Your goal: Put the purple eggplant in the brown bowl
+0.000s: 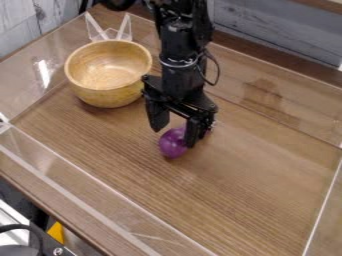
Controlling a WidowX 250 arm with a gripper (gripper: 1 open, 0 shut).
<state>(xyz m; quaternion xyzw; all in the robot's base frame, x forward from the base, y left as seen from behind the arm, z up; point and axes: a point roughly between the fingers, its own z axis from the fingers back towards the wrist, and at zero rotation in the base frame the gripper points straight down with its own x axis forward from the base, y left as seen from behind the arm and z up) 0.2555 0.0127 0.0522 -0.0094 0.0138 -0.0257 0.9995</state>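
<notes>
Bare wood-grain counter (254, 190) is stretching wide toward the near and right edges, ringed by low clear plastic walls. One black tool (179, 131) is pointing straight down with its fingers spread, straddling the one small glossy purple eggplant (174, 146) lying near the counter's middle. One round light tan wooden bowl (107, 72) is sitting near the far left corner, well apart, with nothing between them.

no readable text, no labels, no brands, no numbers, no signs anywhere in view
</notes>
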